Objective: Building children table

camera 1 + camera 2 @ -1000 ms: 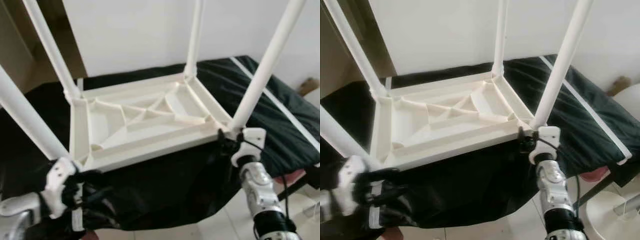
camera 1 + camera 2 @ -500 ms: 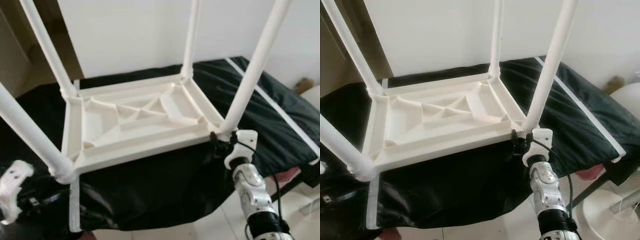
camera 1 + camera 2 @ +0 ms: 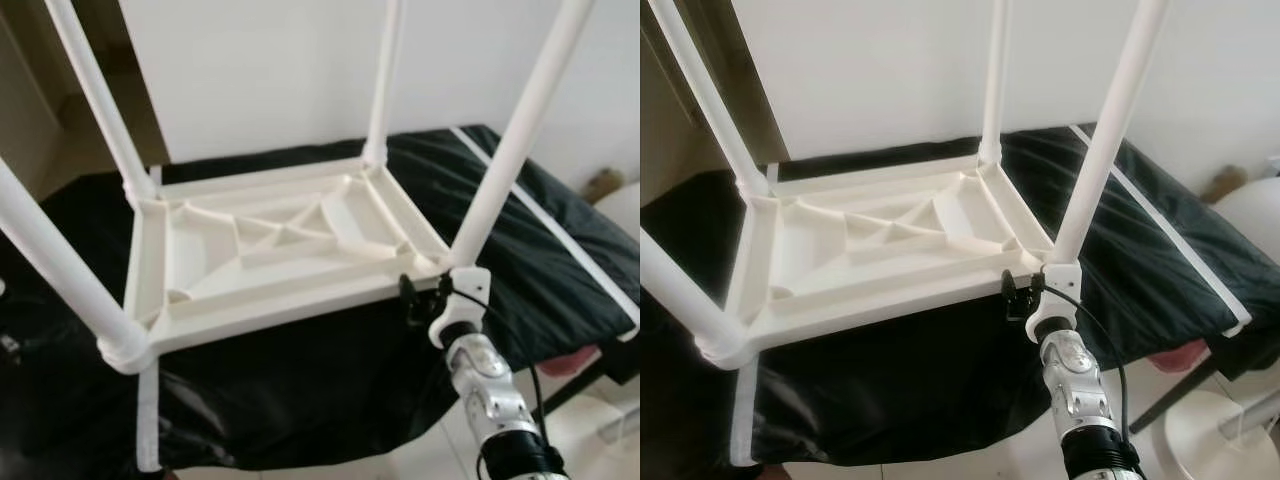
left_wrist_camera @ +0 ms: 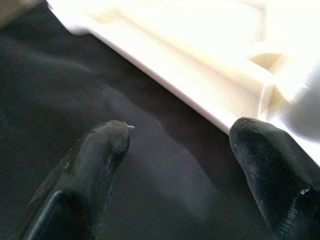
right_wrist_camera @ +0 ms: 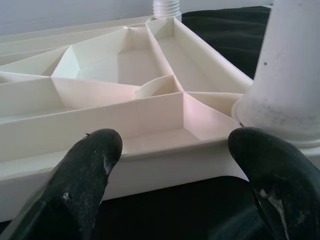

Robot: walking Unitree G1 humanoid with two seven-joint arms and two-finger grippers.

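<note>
The white children table (image 3: 280, 250) lies upside down on a black cloth (image 3: 330, 380), its ribbed underside facing up, and the right end effector (image 3: 412, 300) sits at the near right corner of the tabletop, just beside the foot of the near right leg (image 3: 515, 140). In the right wrist view its two black fingers (image 5: 90, 165) stand wide apart with the table's edge just ahead between them and the leg's base close to one finger; they grip nothing. The left end effector (image 4: 175, 165) shows in its own wrist view, also spread wide and empty, hovering over the black cloth with the table's white edge just beyond its fingertips (image 4: 107, 145) (near one corner, though which cannot be told). The table is one piece with four white legs standing upward, one at each corner: two far from the right end effector, one beside it, one across the near edge (image 3: 60, 260).
</note>
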